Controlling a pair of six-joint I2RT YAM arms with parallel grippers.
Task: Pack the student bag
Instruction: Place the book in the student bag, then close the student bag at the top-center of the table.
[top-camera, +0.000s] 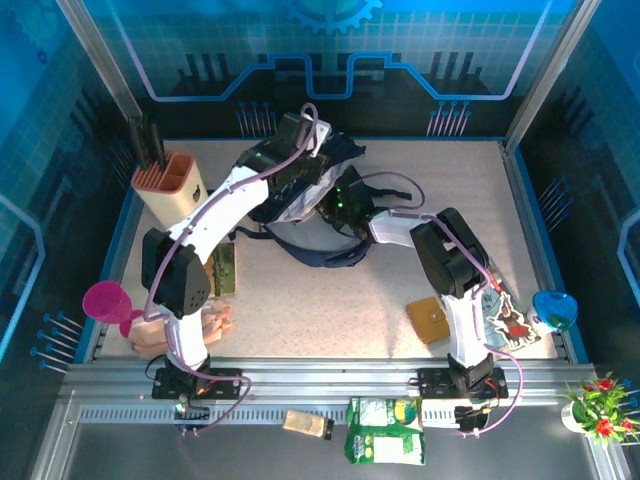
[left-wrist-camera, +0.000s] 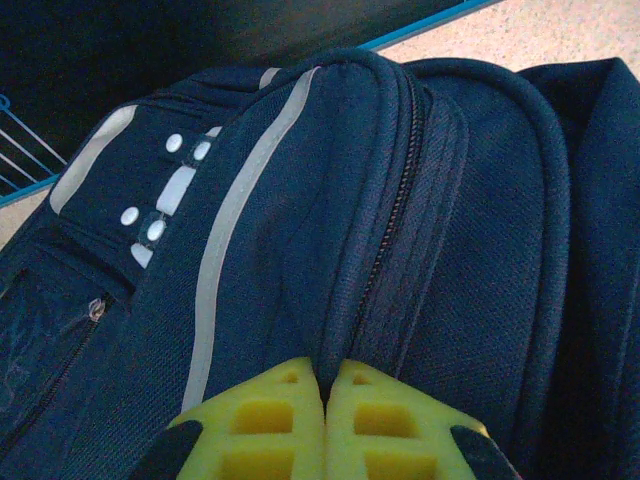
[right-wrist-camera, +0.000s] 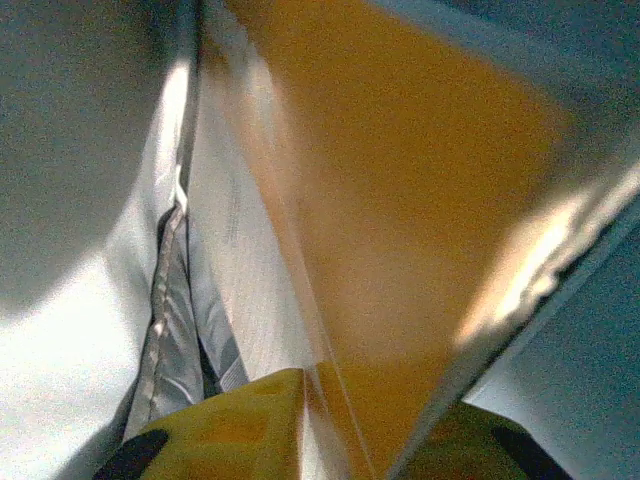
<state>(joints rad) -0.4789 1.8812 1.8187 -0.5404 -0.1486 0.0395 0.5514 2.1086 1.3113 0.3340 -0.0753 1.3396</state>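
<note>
At the near edge of the table (top-camera: 330, 300), a brown square pad (top-camera: 428, 320) lies beside the right arm. Farther back, the left gripper (left-wrist-camera: 326, 388) pinches a fold of the navy student bag (left-wrist-camera: 300, 200) beside its zipper (left-wrist-camera: 385, 230). The bag sits at the table's far centre. The right gripper (right-wrist-camera: 350, 445) reaches inside against the pale lining (right-wrist-camera: 90, 330), with an orange flat panel (right-wrist-camera: 400, 200) between its fingers. Whether it grips the panel cannot be told.

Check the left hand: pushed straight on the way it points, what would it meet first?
The student bag itself: the left hand is shut, pinching its navy fabric beside the zipper, so going on would likely press straight into that panel.
</note>
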